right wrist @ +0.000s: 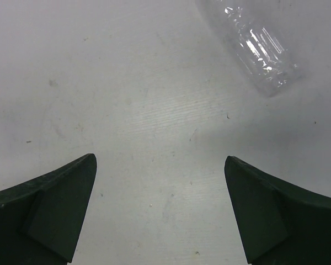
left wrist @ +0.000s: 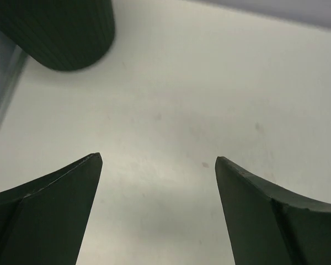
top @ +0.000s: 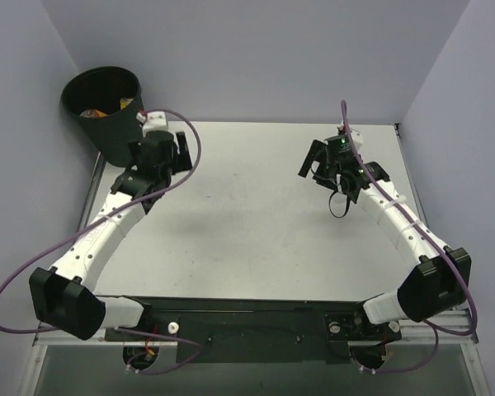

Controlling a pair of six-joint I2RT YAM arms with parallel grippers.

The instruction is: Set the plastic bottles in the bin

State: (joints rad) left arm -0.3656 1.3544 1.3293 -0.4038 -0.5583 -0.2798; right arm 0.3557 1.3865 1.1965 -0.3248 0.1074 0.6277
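Jaws of the right gripper [right wrist: 160,159] stand wide and empty above the table [right wrist: 127,83]. Just ahead of them, off to the right, lies a clear bottle [right wrist: 254,47], apart from both fingers. The left gripper [left wrist: 158,160] is spread wide too and holds nothing, with the bin [left wrist: 60,33] close ahead on its left, near the table's far left corner. From above, orange and yellow bottles [top: 107,108] show inside the bin; how many I cannot tell. No other bottle shows on the table, so the job looks nearly done, with the clear one likely last. It is colourless, ribbed and glinting, lying on its side, its cap out of view.
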